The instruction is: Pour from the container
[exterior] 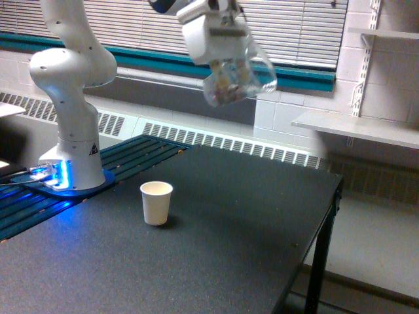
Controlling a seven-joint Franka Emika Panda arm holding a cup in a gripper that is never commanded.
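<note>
Your claw (229,65) grips the container (237,77) high in the air, tilted, pinkish-brown bits pooled at its low end. Well below the claw and toward the exterior view's left, a paper cup (156,203) stands upright on the tabletop (249,222), apart from the container.

Small white paper cup (156,202), upright and open-mouthed, on a dark speckled table (229,229). Behind: closed window blinds (131,23) above a teal sill band (294,77), a slatted heater grille (222,144), and, at the exterior view's right, what appears to be a wall shelf (357,127).
</note>
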